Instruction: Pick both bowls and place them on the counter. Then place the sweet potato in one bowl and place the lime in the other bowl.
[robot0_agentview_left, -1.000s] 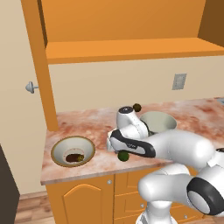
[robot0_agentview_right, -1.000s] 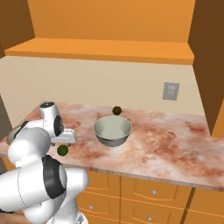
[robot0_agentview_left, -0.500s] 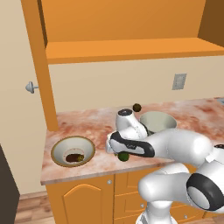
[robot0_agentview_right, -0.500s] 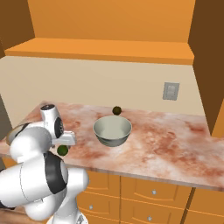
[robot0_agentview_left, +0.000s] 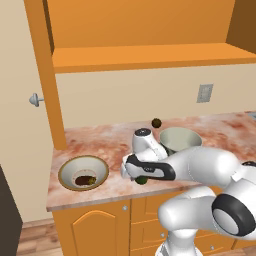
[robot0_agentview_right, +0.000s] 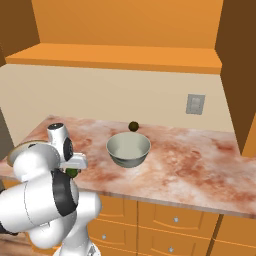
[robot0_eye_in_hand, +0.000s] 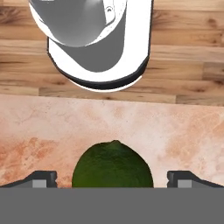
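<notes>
- Reaching down over the lime (robot0_eye_in_hand: 113, 165) w/ the hand (robot0_eye_in_hand: 112, 178): tips spread wide apart, one each side of the fruit, nothing clamped yet.
- Lime sits on the bench (robot0_agentview_left: 100, 140) near the front edge, btwn the cream bowl (robot0_agentview_left: 83, 172) and the grey-green bowl (robot0_agentview_right: 128, 149).
- Handling, my guess: small, light, firm, smooth round skin, so it may roll or squirt out; pinch across the widest part, tips low on its sides.
- Sweet potato (robot0_agentview_left: 85, 179) lies in the cream bowl; grey-green bowl looks empty.
- Arm pose: forearm low across the bench front, wrist bent so the hand points down at the bench.
</notes>
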